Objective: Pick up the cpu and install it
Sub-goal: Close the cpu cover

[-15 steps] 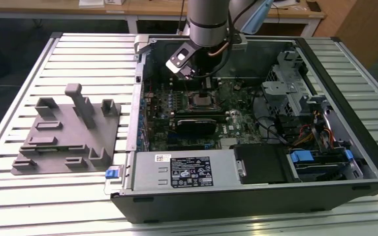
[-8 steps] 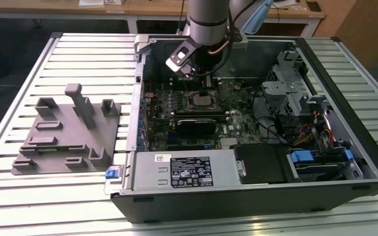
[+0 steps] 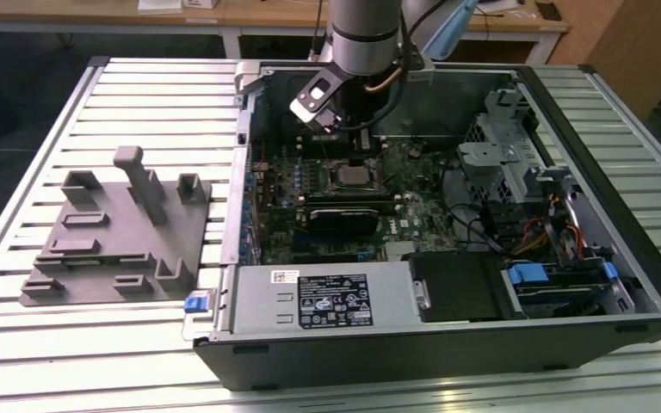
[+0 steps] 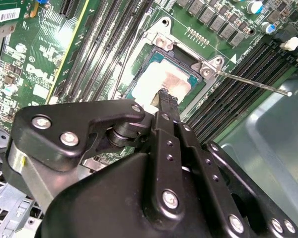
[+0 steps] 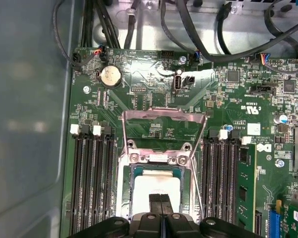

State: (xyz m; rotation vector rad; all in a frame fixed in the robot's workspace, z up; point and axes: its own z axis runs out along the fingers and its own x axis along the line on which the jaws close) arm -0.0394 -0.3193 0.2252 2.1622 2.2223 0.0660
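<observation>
**Gripper** (image 5: 160, 199): fingers (image 4: 170, 129) pressed together with nothing between them. The tips sit over the middle of the cpu, at or just above its top; whether they touch it cannot be told.

**Cpu** (image 5: 156, 183): lies flat in the socket (image 4: 158, 41), silvery top up.

**Cover plate** (image 5: 164, 116): swung up and open, clear of the cpu.

**Lever** (image 4: 253, 84): thin rod sticking out sideways from the socket corner.

**Memory slots** (image 5: 92, 178): dark rows on both sides of the socket.

**Motherboard** (image 5: 154, 91): green, carries the socket and slots.

**Computer case** (image 3: 423, 348): lies open side up on the slatted table (image 3: 147, 112). It holds the motherboard, a power supply (image 3: 324, 297) and cables.

**Grey tray** (image 3: 101, 249): on the table just beside the case, at the exterior view's left.
</observation>
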